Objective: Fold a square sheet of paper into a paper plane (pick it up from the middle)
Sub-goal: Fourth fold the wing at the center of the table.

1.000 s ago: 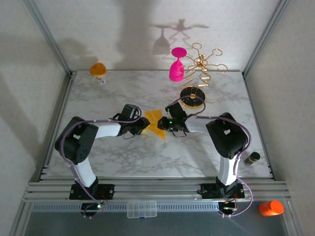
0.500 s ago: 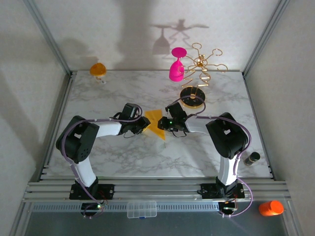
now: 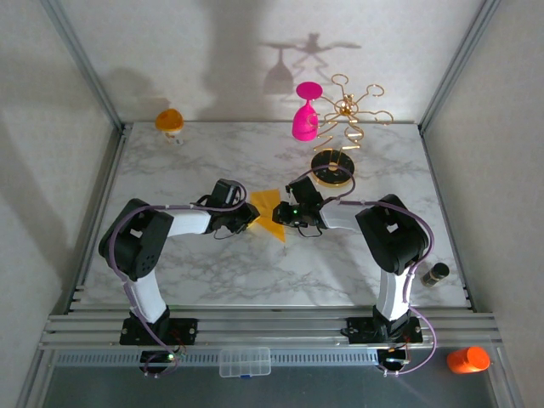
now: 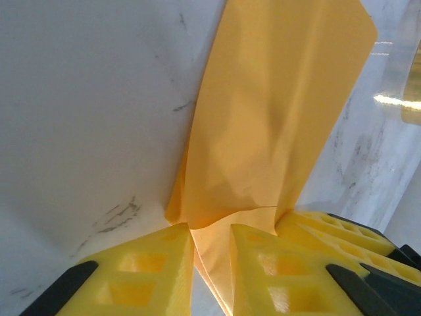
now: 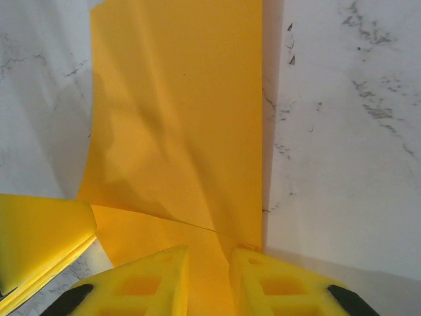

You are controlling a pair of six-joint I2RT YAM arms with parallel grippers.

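The yellow-orange sheet of paper [image 3: 267, 212] stands creased and tented at mid-table, with a point toward the near side. My left gripper [image 3: 249, 218] meets it from the left and my right gripper [image 3: 277, 218] from the right. In the left wrist view the paper [image 4: 276, 118] runs up from between the yellow fingers of the left gripper [image 4: 210, 230], which stand part open around its folded layers. In the right wrist view the sheet [image 5: 177, 118] has a diagonal crease, and the right gripper [image 5: 208, 251] is part open at its near edge. The other gripper's yellow finger [image 5: 39, 227] shows at the left.
A gold rack on a round black base [image 3: 333, 167] stands just behind the right gripper, with a pink goblet [image 3: 305, 119] hanging on it. An orange-topped white cup [image 3: 170, 121] sits at the back left. A small dark bottle [image 3: 436, 274] lies at the right edge.
The left gripper has edged a little closer to the paper. The paper's near point has shifted slightly. The right arm has stayed put.
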